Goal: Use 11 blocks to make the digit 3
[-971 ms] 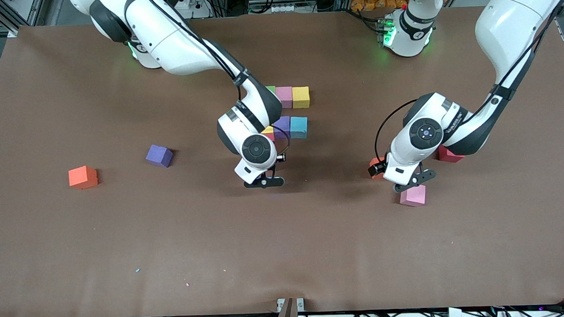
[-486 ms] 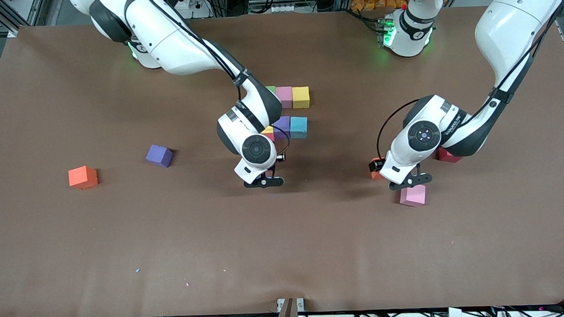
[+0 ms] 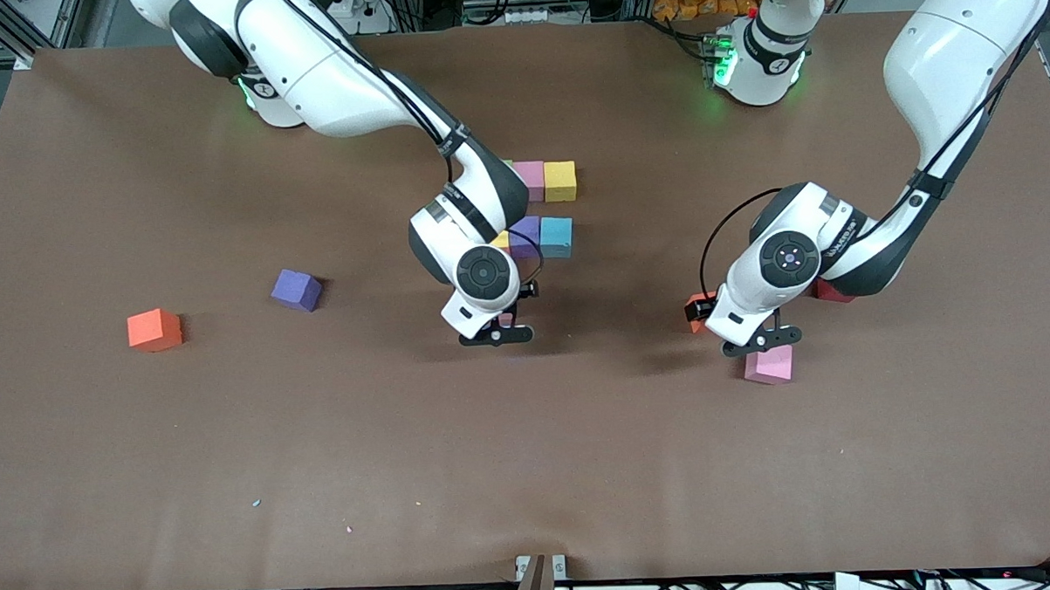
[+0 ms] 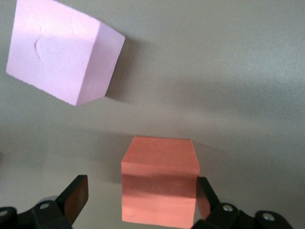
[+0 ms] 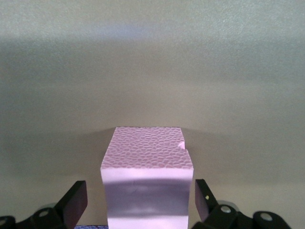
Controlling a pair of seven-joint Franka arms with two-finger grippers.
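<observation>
Brown paper covers the desk [image 3: 234, 480], with the unfinished digit 3 [image 3: 541, 209] in the upper middle of the front view.

The right tool [image 3: 496, 335] sits low just below that cluster. Its fingers stand open on either side of a pink block [image 5: 147, 181], which rests on the desk with nothing gripping it. The left tool [image 3: 761, 343], toward the left arm's end, hangs equally wide around an orange-red block [image 4: 159, 181], also ungripped.

A finger pad seems very close to one face of the pink block. If the right tool rises at a slant, it could drag the cube out of line with the figure. If the left tool shuts off-centre, it might twist its block or nudge the pink cube [image 3: 769, 365] just beside it.

So far the figure shows a pink and yellow pair above a purple and light blue pair. The right wrist hides the rest. The cubes look matte, foam-like and pebbled. A purple block [image 3: 296, 290] and an orange block [image 3: 154, 330] lie loose toward the right arm's end.
</observation>
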